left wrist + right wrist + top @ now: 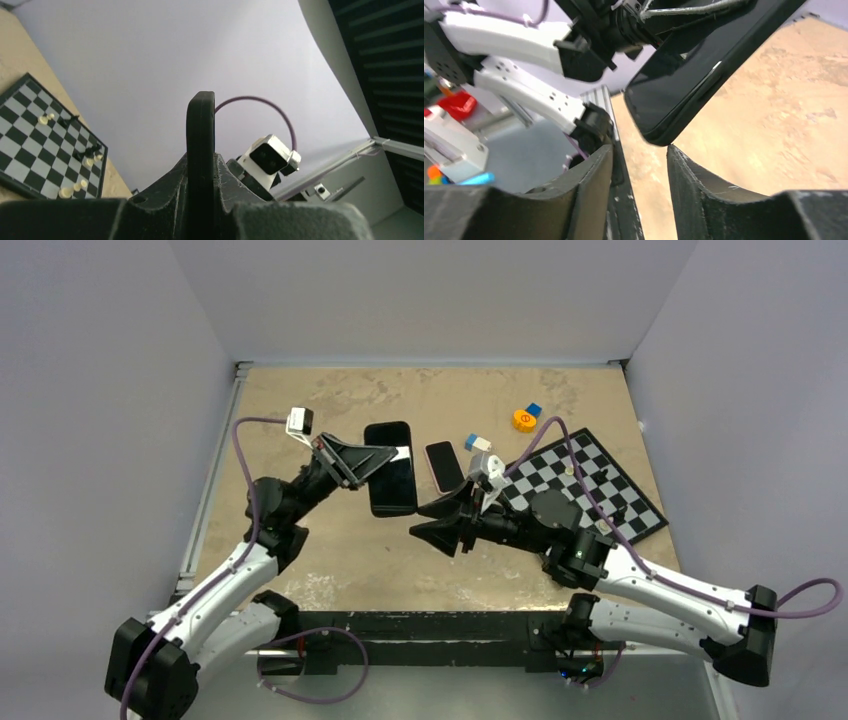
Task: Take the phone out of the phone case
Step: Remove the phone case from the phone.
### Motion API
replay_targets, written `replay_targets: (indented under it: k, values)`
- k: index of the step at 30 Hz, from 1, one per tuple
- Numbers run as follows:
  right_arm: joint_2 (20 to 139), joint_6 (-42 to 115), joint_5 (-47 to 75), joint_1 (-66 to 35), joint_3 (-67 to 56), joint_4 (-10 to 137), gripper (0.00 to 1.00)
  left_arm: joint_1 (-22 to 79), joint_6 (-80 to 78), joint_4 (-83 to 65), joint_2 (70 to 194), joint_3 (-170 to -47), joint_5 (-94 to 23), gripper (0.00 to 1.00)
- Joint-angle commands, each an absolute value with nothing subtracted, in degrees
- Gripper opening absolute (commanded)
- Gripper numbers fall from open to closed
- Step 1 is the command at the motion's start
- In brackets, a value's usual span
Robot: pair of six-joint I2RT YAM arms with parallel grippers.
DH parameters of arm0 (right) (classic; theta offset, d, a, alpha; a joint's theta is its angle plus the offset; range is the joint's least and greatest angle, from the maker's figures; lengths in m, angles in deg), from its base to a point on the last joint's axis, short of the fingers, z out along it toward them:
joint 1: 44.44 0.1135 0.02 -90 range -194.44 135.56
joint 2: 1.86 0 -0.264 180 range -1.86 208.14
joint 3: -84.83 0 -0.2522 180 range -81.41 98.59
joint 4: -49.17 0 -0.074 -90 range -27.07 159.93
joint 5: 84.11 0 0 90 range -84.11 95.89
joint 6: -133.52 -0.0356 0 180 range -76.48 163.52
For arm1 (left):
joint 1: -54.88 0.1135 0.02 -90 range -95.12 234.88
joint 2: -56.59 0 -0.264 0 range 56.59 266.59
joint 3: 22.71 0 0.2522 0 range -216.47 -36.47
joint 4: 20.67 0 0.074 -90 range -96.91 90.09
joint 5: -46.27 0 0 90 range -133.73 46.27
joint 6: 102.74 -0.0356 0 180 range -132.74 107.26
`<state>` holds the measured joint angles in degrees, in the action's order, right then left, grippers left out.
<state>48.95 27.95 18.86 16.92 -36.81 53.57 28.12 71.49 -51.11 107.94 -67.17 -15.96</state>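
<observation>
Left gripper [383,458] pinched a glossy, flat black phone [392,490], rim rounded, right gripper [420,521] stood spread beside it, mottled tan tabletop [330,540]

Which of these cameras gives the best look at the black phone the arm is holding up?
The top external view: nearly the whole black phone shows, clamped by the left gripper. The left wrist view shows only its thin edge between the fingers; the right wrist view, one end and part of the screen.
</observation>
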Motion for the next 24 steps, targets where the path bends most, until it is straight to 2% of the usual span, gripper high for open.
replay_targets:
  k: [1,4,5,13,24]
  values:
    - [47.33,14.72,18.67,16.85,-43.17,32.82,0.51,27.81,73.11,-69.01,111.66,-64.64,-32.25,0.00]
    - [49.85,15.82,17.84,16.90,-41.40,31.14,0.53,27.00,77.46,-86.89,119.53,-65.32,-35.35,0.00]
    - [51.12,16.19,16.83,16.90,-40.50,30.97,0.53,26.56,78.75,-88.30,121.19,-66.16,-35.85,0.00]
    - [56.03,8.61,2.17,16.67,-39.99,26.87,0.51,24.79,73.55,-88.39,120.66,-69.09,-37.12,0.00]
    - [58.54,13.49,4.36,16.64,-39.74,20.74,0.46,23.33,74.04,-88.38,120.82,-71.08,-38.28,0.00]
